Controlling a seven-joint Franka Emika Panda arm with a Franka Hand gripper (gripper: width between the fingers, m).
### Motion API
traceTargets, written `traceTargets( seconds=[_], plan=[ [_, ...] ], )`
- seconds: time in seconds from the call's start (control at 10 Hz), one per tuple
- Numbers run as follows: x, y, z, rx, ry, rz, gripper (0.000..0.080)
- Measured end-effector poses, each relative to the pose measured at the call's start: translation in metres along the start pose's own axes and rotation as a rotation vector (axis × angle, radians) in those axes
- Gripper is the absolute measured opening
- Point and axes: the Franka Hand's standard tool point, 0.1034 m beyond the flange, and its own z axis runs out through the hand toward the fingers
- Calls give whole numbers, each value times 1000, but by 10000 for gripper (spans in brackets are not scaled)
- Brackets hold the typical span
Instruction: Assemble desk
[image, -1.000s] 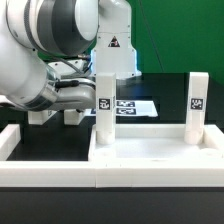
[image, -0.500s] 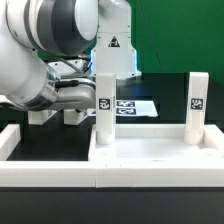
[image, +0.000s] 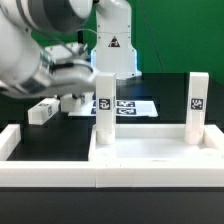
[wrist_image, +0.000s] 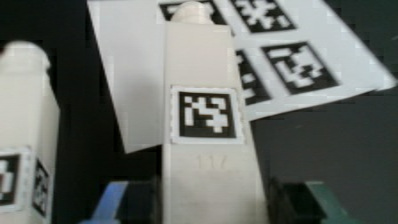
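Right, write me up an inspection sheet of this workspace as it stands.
Surface: black table, marker board lying flat at the back.
Job's things: desk panel flat in front; first upright post and, toward the exterior view's right, second upright post at its far edge; loose post lying on the table.
Clutter: white rail beside the panel, on the exterior view's left.
Grippers: gripper closed on a held post, by the wrist view.
Cables: on the arm and hanging in front of the backdrop.
Surroundings: green backdrop; arm's base behind the board.
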Motion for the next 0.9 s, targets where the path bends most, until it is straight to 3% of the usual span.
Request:
traceTargets(
  seconds=[0.2,0.4,0.5,0.6,0.7,0.9],
  plan=[
    [-38,-18,-34,23,64,-34,285],
    [-62,-35,-42,36,85,-6,285],
    [-72,-66,-52,37,174,37,285],
    [-85,-94,-51,21,228,73,285],
    [-78,-113,-50,-1,304,74,285],
    [-74,-111,-54,3,445,49,285]
  ],
)
